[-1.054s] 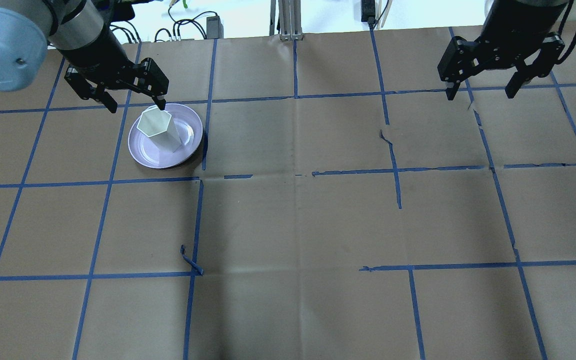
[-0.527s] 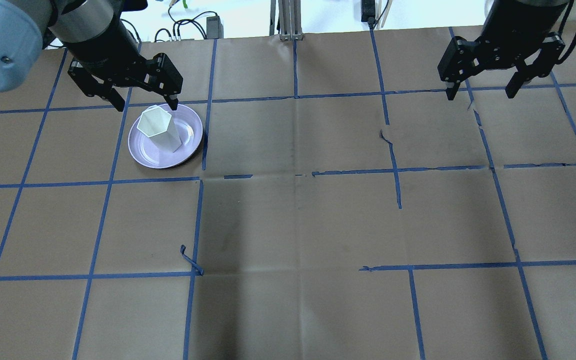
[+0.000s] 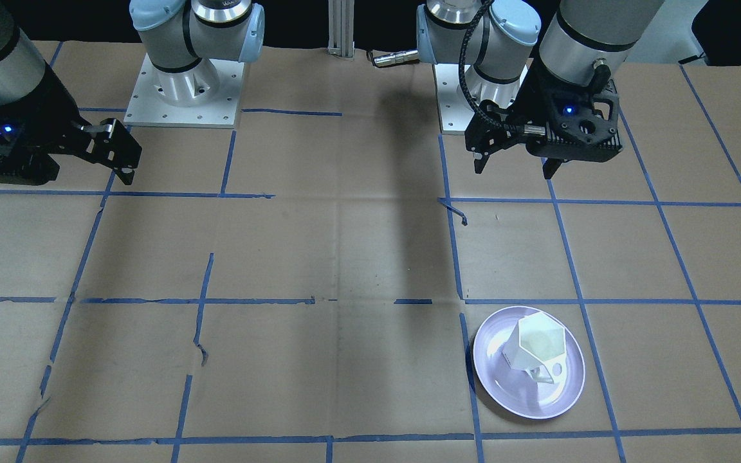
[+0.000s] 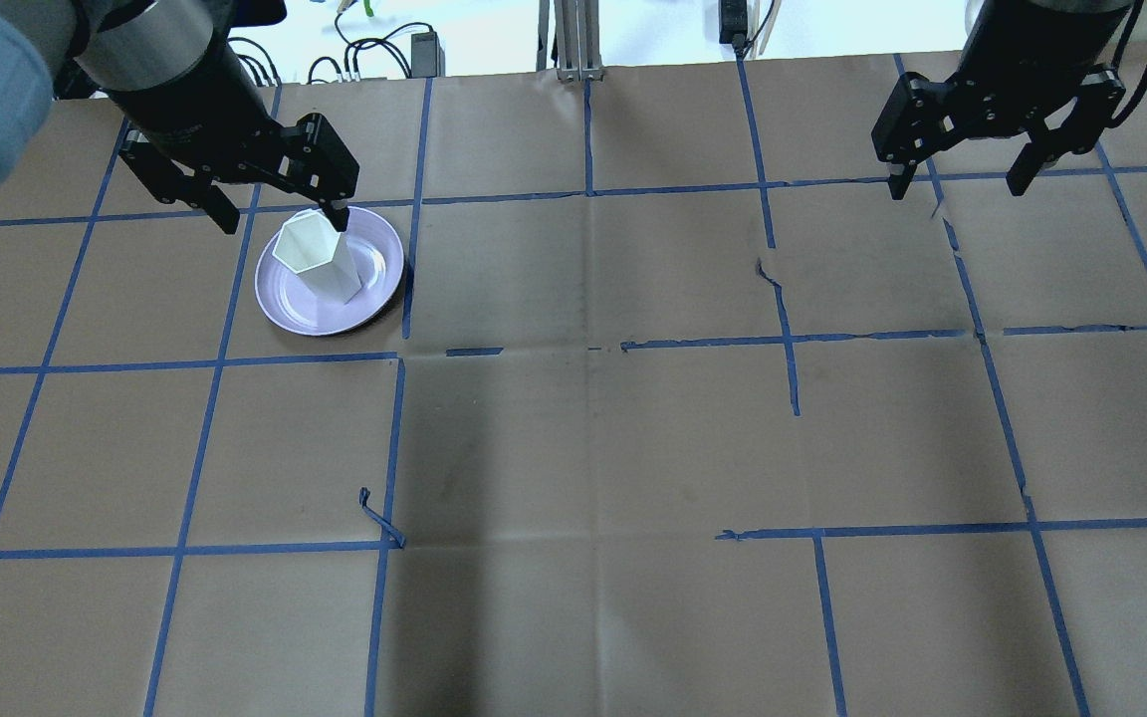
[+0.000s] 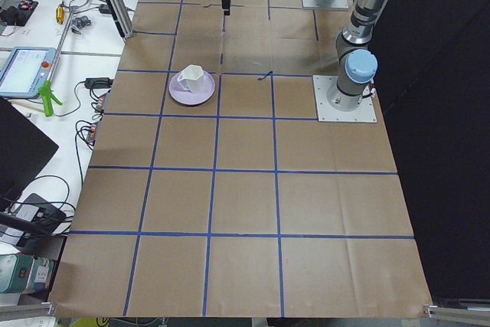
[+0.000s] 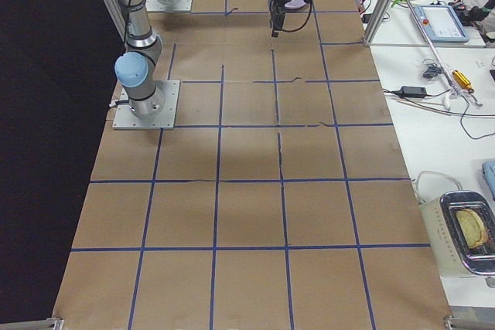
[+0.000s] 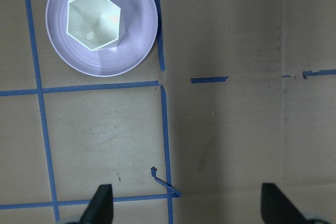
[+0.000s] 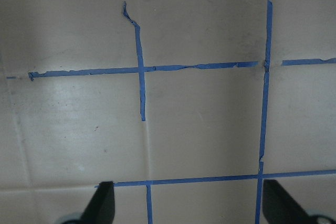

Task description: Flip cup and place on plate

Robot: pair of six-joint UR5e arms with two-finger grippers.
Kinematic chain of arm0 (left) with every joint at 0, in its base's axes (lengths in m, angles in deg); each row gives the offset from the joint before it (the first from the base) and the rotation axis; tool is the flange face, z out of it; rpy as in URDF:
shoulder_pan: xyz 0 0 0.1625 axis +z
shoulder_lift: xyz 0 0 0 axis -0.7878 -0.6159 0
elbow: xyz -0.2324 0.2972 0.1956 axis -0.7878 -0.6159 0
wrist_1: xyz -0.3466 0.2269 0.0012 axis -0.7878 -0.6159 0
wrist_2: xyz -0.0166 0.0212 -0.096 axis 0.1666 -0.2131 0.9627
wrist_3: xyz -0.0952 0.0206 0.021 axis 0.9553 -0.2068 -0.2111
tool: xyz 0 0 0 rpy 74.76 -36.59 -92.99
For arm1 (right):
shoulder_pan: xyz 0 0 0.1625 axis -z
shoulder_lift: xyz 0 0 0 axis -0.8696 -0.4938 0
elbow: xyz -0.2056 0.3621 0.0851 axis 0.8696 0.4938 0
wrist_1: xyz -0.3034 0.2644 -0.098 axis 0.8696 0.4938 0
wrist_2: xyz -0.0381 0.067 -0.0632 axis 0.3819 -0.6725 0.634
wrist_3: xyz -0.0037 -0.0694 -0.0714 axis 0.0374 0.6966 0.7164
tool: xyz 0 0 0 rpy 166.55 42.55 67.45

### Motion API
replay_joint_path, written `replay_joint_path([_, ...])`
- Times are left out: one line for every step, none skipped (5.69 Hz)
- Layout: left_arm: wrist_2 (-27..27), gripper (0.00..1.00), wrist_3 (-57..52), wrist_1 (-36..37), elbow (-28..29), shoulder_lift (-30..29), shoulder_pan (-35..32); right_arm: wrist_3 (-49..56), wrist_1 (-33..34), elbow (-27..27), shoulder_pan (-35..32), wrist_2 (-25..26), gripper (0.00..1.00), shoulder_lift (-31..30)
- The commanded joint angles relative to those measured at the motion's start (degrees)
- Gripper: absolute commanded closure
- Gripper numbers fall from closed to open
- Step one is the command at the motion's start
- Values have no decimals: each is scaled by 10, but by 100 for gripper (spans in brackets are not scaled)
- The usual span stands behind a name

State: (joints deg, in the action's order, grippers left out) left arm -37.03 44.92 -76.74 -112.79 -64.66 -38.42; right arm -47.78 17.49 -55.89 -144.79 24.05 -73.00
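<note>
The white faceted cup (image 4: pixel 317 257) stands upright, mouth up, on the lavender plate (image 4: pixel 285 299) at the table's far left. My left gripper (image 4: pixel 283 221) is open and empty, raised above the plate's near side, apart from the cup. The left wrist view looks down into the cup (image 7: pixel 94 24) on the plate (image 7: pixel 134 56), with its handle at the upper left and the fingertips (image 7: pixel 102 203) spread wide. In the front view the cup (image 3: pixel 534 347) sits on the plate (image 3: pixel 505 392). My right gripper (image 4: pixel 955 187) is open and empty at the far right.
Brown paper with a blue tape grid covers the table (image 4: pixel 593 448). A loose curl of tape (image 4: pixel 379 518) sticks up near the left middle. The arm bases (image 3: pixel 184 83) stand at the robot's edge. Cables and devices lie beyond the table's far edge.
My left gripper has shifted a little to the right above the plate and stays open. The cup and plate have not moved. The right arm is still.
</note>
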Motion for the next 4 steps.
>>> replay_joint_path([1, 2, 1, 1, 0, 0, 0, 0, 0, 0, 0, 0, 0, 0])
replay_joint_path([1, 2, 1, 1, 0, 0, 0, 0, 0, 0, 0, 0, 0, 0])
replay_joint_path([3, 2, 1, 1, 0, 0, 0, 0, 0, 0, 0, 0, 0, 0])
replay_joint_path([4, 2, 2, 1, 0, -1, 0, 0, 0, 0, 0, 0, 0, 0])
